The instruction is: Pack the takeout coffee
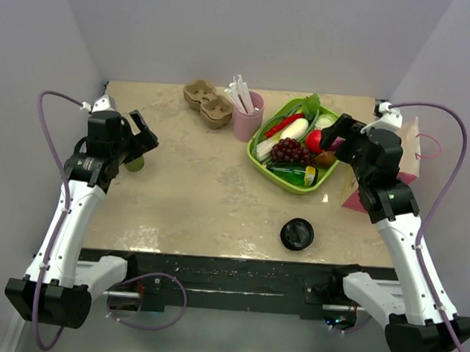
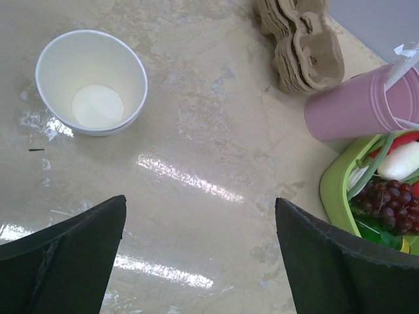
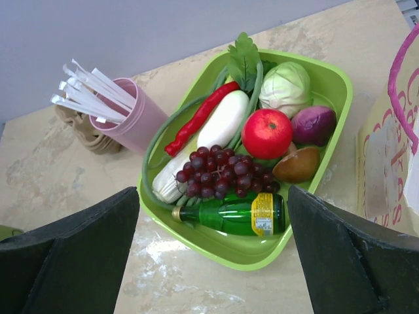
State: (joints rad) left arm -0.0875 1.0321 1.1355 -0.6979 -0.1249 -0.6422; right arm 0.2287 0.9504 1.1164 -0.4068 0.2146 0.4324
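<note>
Lidless green cup (image 2: 91, 82) upright, just ahead-left of left gripper (image 2: 200, 222), fingers spread, empty; black lid (image 1: 297, 233) near table's front edge, nearer right gripper (image 3: 213, 219), likewise spread.

The marbled worktop (image 1: 210, 190) carries cardboard carriers (image 1: 208, 102) and a pink straw cup (image 1: 247, 115) by its far edge. A green tray (image 3: 337, 82) sits toward the right, and a pink bag (image 3: 380, 170) is at the right edge. A lidless cup (image 2: 91, 82) stands at the left edge, and a black lid (image 1: 297, 233) lies near the front edge.
</note>
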